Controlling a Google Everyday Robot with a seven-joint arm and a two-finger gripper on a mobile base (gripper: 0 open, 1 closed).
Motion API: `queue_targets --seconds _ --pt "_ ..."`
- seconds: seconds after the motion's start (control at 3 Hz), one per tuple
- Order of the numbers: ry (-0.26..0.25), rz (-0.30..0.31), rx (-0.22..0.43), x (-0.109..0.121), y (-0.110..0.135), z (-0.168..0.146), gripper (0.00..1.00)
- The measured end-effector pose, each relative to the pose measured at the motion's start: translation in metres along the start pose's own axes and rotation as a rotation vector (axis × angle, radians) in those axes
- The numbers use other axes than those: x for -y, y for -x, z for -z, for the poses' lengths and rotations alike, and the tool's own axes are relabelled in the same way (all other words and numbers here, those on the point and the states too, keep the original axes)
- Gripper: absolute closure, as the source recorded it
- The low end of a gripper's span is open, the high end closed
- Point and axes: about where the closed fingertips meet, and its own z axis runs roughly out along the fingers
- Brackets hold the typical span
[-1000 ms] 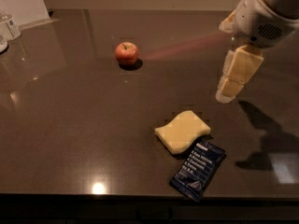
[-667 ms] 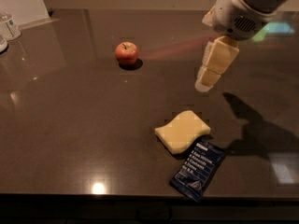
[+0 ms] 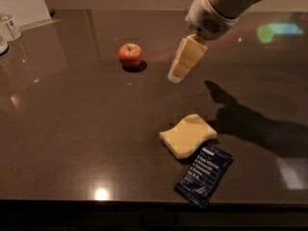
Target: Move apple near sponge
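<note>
— Is any writing showing?
— Only white print on the dark blue wrapper, and it is too small to read.
— And the apple?
— The apple, small and red-orange with a short dark stem, is sitting upright on the dark table, well apart from the pale yellow sponge, which is touching the wrapper.
— The gripper?
— The gripper is hanging near the apple's right side. It is open. Since a second ago it has been moving left toward the apple.
</note>
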Motion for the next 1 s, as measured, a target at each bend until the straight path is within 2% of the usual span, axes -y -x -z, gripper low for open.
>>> queue_targets --seconds 1.0 --pt "-0.039 -0.063 0.119 0.045 0.045 -0.077 0.00"
